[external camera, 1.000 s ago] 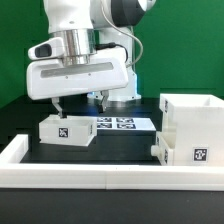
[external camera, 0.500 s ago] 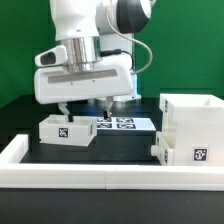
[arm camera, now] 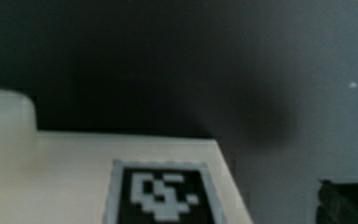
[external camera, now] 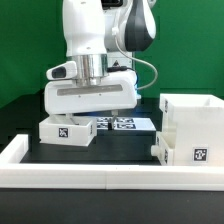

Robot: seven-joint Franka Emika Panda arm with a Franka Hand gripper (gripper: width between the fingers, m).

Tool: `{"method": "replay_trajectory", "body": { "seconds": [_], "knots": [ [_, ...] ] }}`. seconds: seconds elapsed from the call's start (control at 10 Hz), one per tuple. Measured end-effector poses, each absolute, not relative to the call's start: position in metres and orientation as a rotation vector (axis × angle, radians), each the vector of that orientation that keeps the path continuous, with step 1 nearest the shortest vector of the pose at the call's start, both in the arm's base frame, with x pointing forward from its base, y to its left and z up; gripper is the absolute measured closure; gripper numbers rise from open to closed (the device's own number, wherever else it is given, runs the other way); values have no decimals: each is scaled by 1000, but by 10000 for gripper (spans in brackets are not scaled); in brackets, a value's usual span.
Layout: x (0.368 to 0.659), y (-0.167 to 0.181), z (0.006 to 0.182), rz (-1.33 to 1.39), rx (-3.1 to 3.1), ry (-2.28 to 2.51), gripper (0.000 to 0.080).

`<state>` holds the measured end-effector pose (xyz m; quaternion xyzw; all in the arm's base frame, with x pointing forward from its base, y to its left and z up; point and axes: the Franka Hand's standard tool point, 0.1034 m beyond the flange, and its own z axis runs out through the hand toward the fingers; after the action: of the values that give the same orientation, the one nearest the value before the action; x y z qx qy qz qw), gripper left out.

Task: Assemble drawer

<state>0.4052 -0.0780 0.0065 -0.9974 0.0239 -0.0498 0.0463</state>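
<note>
A small white open-top tray [external camera: 65,130] with a black-and-white tag on its front stands on the dark table at the exterior view's left. My gripper [external camera: 90,116] straddles the tray's right wall. Its jaws are spread and hold nothing. In the wrist view the tray's white face and tag [arm camera: 158,195] fill the lower part, with one dark fingertip [arm camera: 345,200] beside them. The big cube-like shell [external camera: 192,125] stands at the right. A second small tray [external camera: 160,148] sits against the shell's lower left side.
The marker board [external camera: 122,123] lies flat behind the tray. A long low white rail [external camera: 100,176] runs along the front and up the left side. A green wall is behind the arm.
The gripper has moved toward the exterior view's right and lower, from above the tray's left part to its right end. The tray and the shell have not moved.
</note>
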Motion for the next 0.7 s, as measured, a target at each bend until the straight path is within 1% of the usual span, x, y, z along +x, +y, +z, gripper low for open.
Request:
{"method": "replay_trajectory", "body": {
  "seconds": [0.4,0.5,0.6,0.7],
  "knots": [
    [412,-74,6,-169,-3045,50,166],
    [412,-74,6,-169,-3045,48,337],
    [412,-74,6,-168,-3044,48,538],
    [412,-74,6,-167,-3044,47,538]
  ]
}}
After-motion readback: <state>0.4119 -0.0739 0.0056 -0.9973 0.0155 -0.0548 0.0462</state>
